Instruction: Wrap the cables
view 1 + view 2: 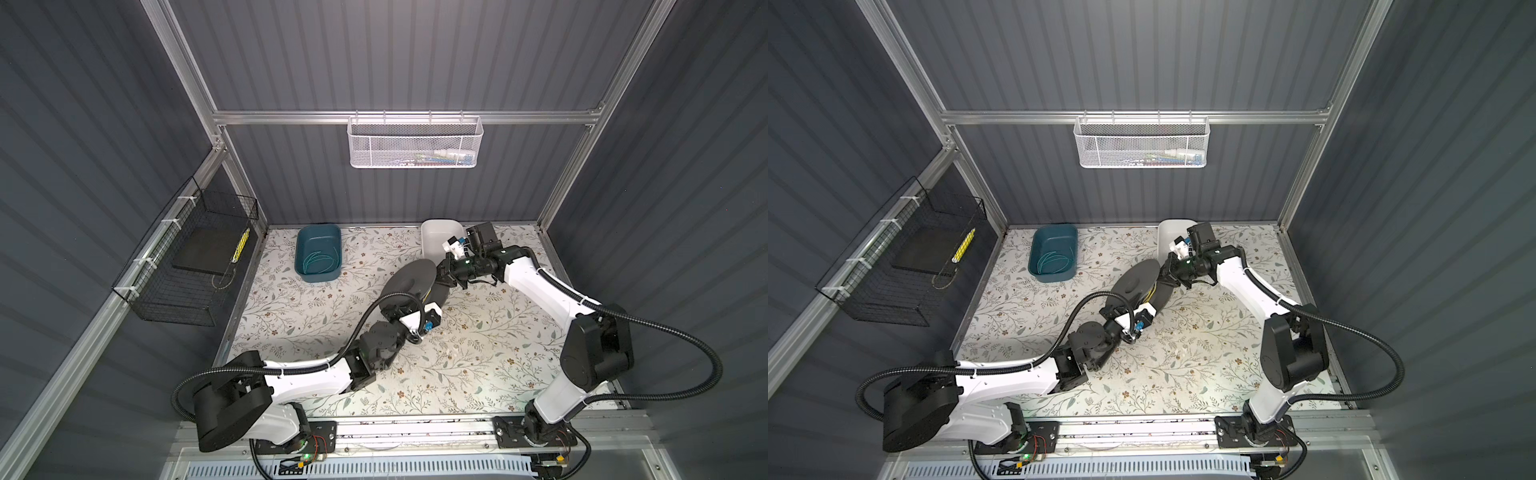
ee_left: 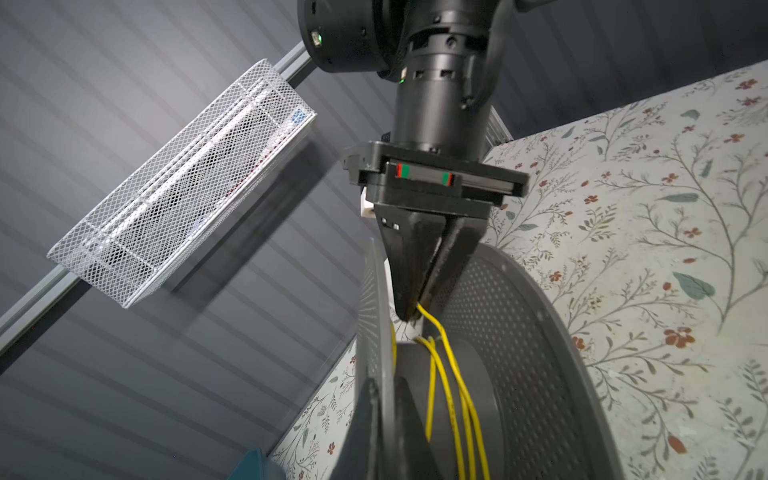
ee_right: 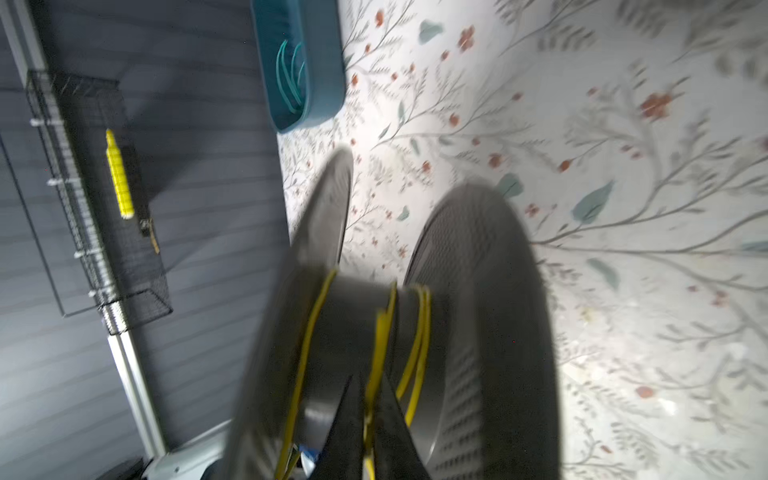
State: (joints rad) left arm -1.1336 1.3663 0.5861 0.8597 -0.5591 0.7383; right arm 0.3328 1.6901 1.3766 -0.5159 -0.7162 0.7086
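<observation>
Right wrist view: blurred cables (image 3: 419, 332), perhaps in right claw (image 3: 368, 380).

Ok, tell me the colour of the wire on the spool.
Bright yellow. The wire shows best in the left wrist view, looped round the grey spool.

No word, number or brand can be read anywhere. The packets (image 1: 446, 157) inside the white basket (image 1: 374, 145) carry coloured print, too small and blurred to make out. In the left wrist view the black rail (image 2: 424, 176) of the right claw bears only short red and green bars, which are plain marks and not letters.
</observation>
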